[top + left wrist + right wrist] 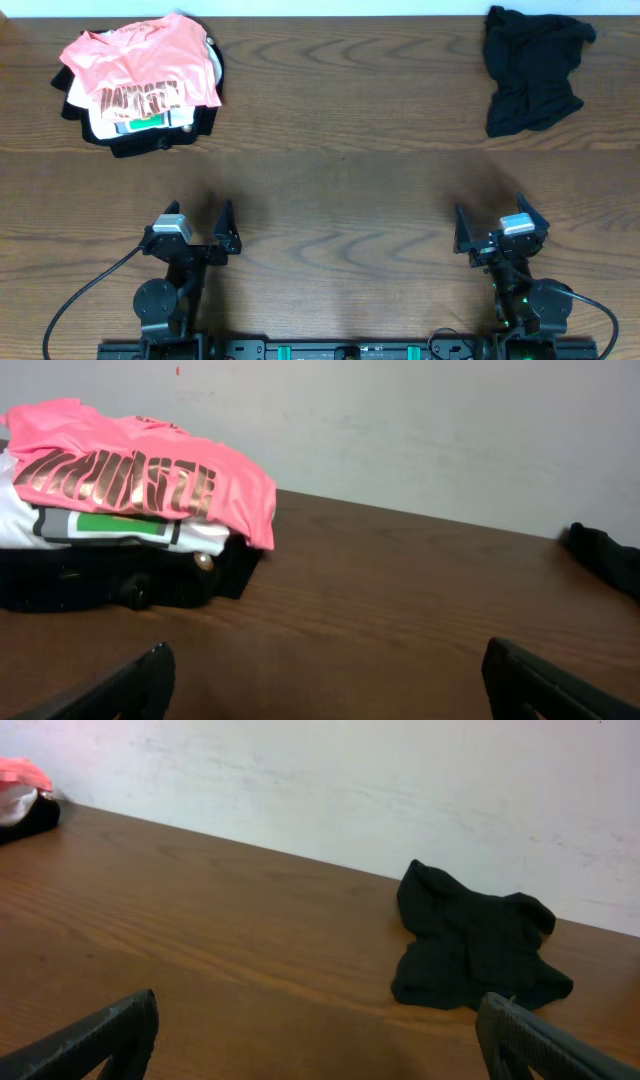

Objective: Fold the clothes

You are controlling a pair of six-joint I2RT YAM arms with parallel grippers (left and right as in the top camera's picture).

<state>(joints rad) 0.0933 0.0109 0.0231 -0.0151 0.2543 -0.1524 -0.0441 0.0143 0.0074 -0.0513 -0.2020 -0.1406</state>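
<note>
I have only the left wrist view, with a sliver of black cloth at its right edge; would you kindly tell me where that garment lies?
Observer: The black garment lies alone at the far right corner of the table.
Operator: Is it spread flat?
Observer: No, it is crumpled into a wrinkled heap.
Operator: Is the right pincer on it?
Observer: No, the right pincer is open, empty, and apart from it, on the near side of the table.

Pink shirt (120,432) lettering (120,478), apparently illegible
</note>
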